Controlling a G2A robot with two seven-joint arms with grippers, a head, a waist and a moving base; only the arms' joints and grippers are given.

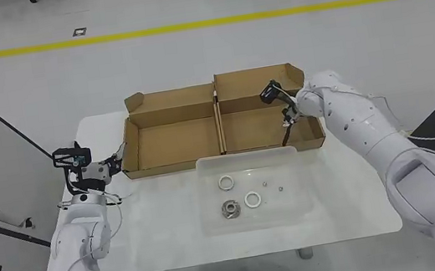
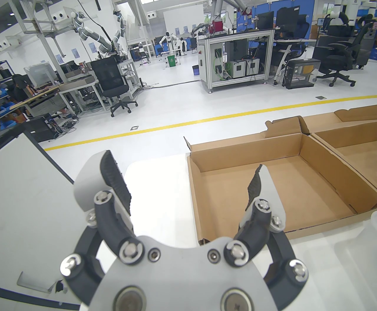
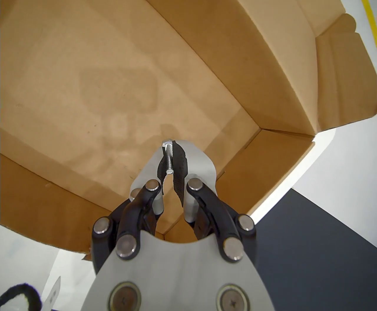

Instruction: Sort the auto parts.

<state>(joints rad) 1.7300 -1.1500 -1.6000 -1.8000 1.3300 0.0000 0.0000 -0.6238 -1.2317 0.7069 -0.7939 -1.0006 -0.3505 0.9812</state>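
We hold a bolt pinched in the fingers of our right gripper over the right box. Our left gripper hangs at the left box, fingers wide. A ring lies in the tray.

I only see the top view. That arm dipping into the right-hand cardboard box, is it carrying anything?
Observer: Yes, the right gripper is shut on a small threaded bolt.
Operator: Dropped it yet?
Observer: No, the bolt is clamped in it, over the floor of the right box.
Operator: And the other arm?
Observer: The left gripper is open, holding nothing, facing the left box.
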